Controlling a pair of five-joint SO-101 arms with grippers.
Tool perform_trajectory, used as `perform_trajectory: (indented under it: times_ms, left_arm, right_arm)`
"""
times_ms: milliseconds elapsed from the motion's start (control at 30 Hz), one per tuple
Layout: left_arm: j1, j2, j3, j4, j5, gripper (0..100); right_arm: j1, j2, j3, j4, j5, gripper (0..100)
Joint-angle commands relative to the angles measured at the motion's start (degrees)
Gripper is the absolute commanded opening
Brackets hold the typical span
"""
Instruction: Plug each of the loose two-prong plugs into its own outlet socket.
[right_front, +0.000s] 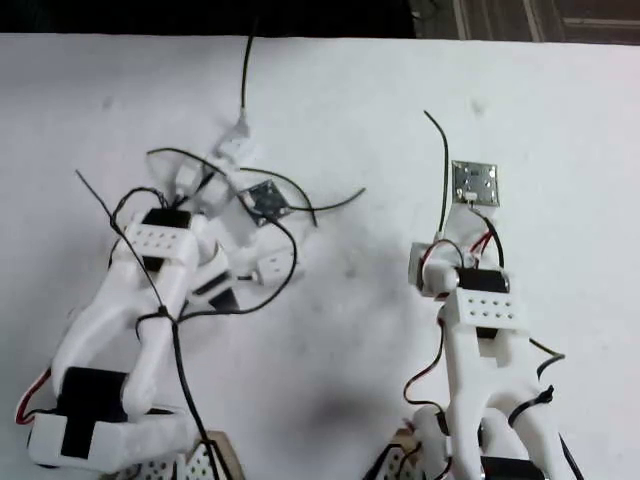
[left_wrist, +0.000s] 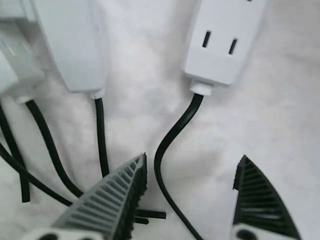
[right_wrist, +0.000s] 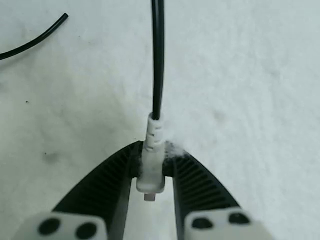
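Observation:
In the left wrist view a white outlet socket (left_wrist: 220, 40) with two slots lies on the white table, its black cord (left_wrist: 172, 145) curling between my fingers. My left gripper (left_wrist: 192, 162) is open just short of it, holding nothing. A second white socket body (left_wrist: 75, 45) lies beside it. In the high view this left gripper (right_front: 205, 200) sits at a cluster of white sockets (right_front: 190, 180). My right gripper (right_wrist: 156, 152) is shut on a white two-prong plug (right_wrist: 151, 167), whose black cord (right_wrist: 158, 55) runs away from me. From above, the right gripper (right_front: 440, 262) is at mid-right.
A small metal square plate (right_front: 475, 183) lies just beyond the right gripper, another (right_front: 265, 200) by the socket cluster. A further white socket (right_front: 272, 268) and a white plug (right_front: 235, 140) lie among tangled black cords (right_front: 290, 240) on the left. The table's middle has free room.

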Motion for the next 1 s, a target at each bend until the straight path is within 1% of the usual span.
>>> perform_trajectory:
  times_ms: [0, 167, 300, 367, 467, 567, 633, 700, 867, 967]
  left_arm:
    - [0.1, -2.7, 0.1, -0.4, 0.1, 29]
    - [0.5, 3.6, -2.1, 0.0, 0.3, 29]
    - [0.6, 8.2, -8.4, 6.6, 2.2, 29]
    - [2.2, 9.0, -8.4, 8.0, 2.3, 26]
    - [5.4, 9.0, -6.9, 11.5, 2.3, 20]
    - [9.1, 8.9, -5.5, 14.0, 6.0, 16]
    - [10.5, 8.9, -5.3, 14.9, 10.1, 16]
    - [11.1, 8.9, -5.6, 15.6, 12.7, 16]
    - [10.4, 8.8, -8.0, 16.0, 14.2, 16]
    - [10.3, 7.0, -9.9, 18.3, 14.3, 16]
  right_arm:
    - [-0.4, -1.6, -0.4, -0.9, 0.7, 1.7]
    - [-0.4, -1.6, -0.4, -0.9, 0.7, 1.7]
    - [-0.4, -1.6, -0.4, -0.9, 0.7, 1.7]
    - [-0.4, -1.6, -0.4, -0.9, 0.7, 1.7]
    - [-0.4, -1.6, -0.4, -0.9, 0.7, 1.7]
    - [-0.4, -1.6, -0.4, -0.9, 0.7, 1.7]
    - [-0.4, -1.6, -0.4, -0.9, 0.7, 1.7]
    - [-0.4, -1.6, -0.4, -0.9, 0.7, 1.7]
    - [-0.4, -1.6, -0.4, -0.9, 0.7, 1.7]
    - [-0.4, -1.6, -0.4, -0.9, 0.7, 1.7]
